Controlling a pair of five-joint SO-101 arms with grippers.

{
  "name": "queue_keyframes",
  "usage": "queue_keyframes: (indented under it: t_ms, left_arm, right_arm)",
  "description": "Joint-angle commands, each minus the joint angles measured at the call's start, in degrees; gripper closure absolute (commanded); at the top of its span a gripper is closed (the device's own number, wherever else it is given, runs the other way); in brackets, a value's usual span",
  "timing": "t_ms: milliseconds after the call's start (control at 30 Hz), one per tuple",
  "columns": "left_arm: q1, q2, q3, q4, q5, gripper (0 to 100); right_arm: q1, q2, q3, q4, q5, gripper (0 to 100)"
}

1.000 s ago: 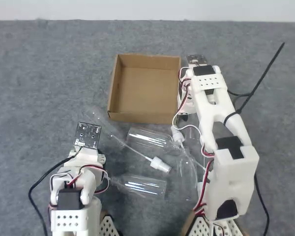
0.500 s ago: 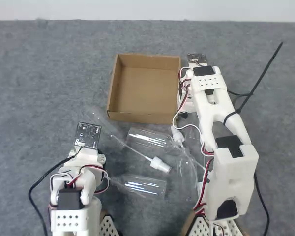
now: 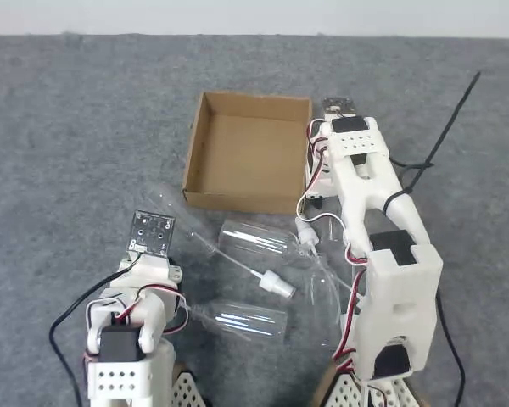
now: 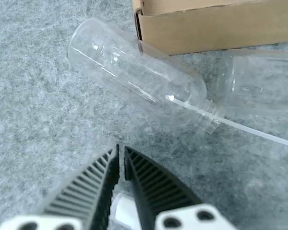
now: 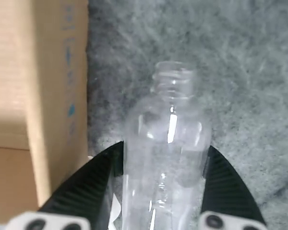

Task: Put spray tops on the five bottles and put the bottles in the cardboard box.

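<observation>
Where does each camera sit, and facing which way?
High view: fixed above the table, looking down on cardboard box, left arm, right arm.
Left wrist view: on the left wrist, looking past shut left fingers at a lying uncapped bottle.
Right wrist view: on the right wrist, right fingers closing around an open-necked bottle.
Shared: all three show the cardboard box.

Soft, bright light is falling evenly from above on the grey table (image 3: 68, 127). Little white glints are shining on the lying bottle (image 4: 134, 76) and the bottle between the right fingers. Shadows are showing only faintly.
</observation>
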Motion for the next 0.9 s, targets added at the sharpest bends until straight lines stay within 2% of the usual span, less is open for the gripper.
queue_keyframes:
  t_ms: [0, 167, 367, 600, 867]
  left_arm:
    - [0.0, -1.2, -0.6, 0.2, -0.2, 99]
    - [0.0, -1.2, -0.6, 0.2, -0.2, 99]
    - [0.0, -1.2, -0.6, 0.2, -0.2, 99]
    - [0.0, -1.2, -0.6, 0.2, -0.2, 99]
    - [0.0, -1.2, -0.6, 0.2, -0.2, 99]
  right_arm:
    - [-0.3, -2.9, -3.1, -0.2, -0.3, 89.0]
    - [0.6, -5.9, -2.8, 0.9, -0.3, 99.3]
    - [1.3, -8.0, -2.8, 3.6, -0.3, 99.0]
    - [1.2, -10.0, -2.8, 7.3, 5.7, 99.0]
    - [1.2, -14.9, -2.7, 12.4, 5.7, 99.0]
